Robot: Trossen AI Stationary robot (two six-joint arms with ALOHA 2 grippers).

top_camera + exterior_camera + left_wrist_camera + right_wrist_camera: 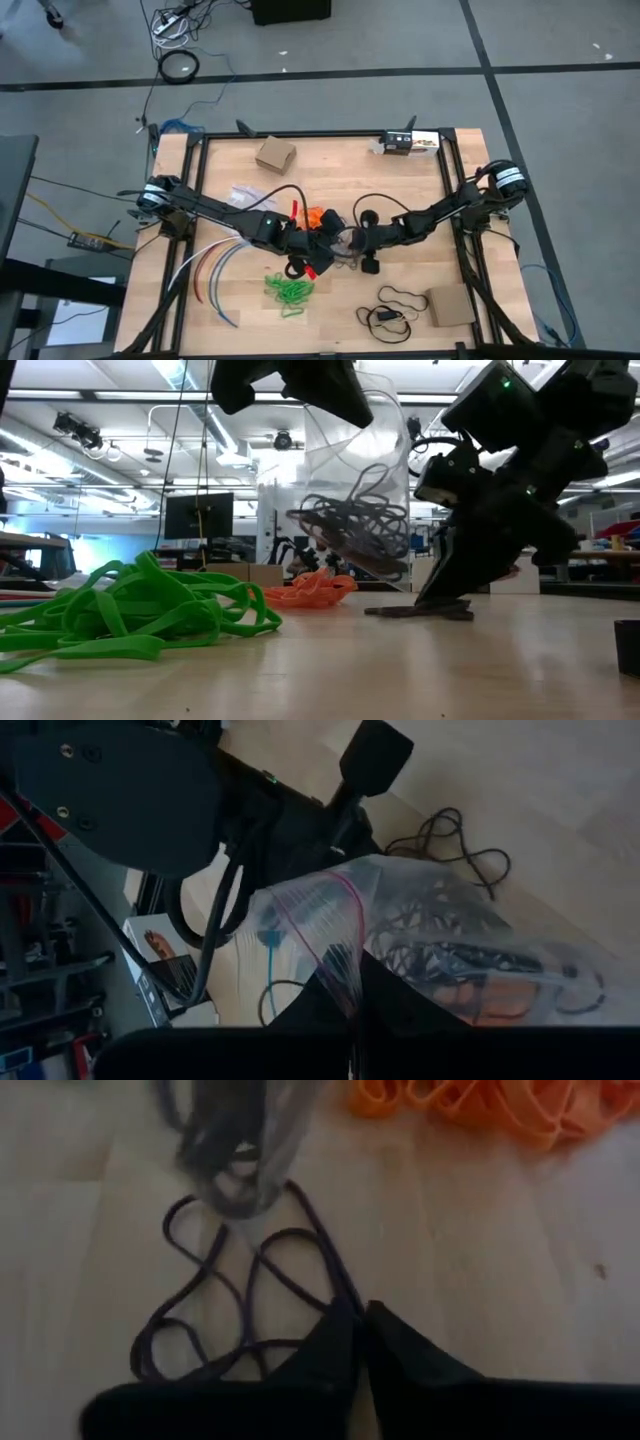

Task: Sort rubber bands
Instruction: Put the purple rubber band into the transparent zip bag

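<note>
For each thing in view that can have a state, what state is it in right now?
Left gripper: shut on the clear bag, holding it off the table.
Clear bag: lifted, dark rubber bands inside.
Right gripper: shut, fingertips down at the dark bands on the table.
Dark bands on the table: loose, lying flat under the bag.
Green bands: heaped on the table, untouched.
Orange bands: heaped on the table, untouched.
</note>
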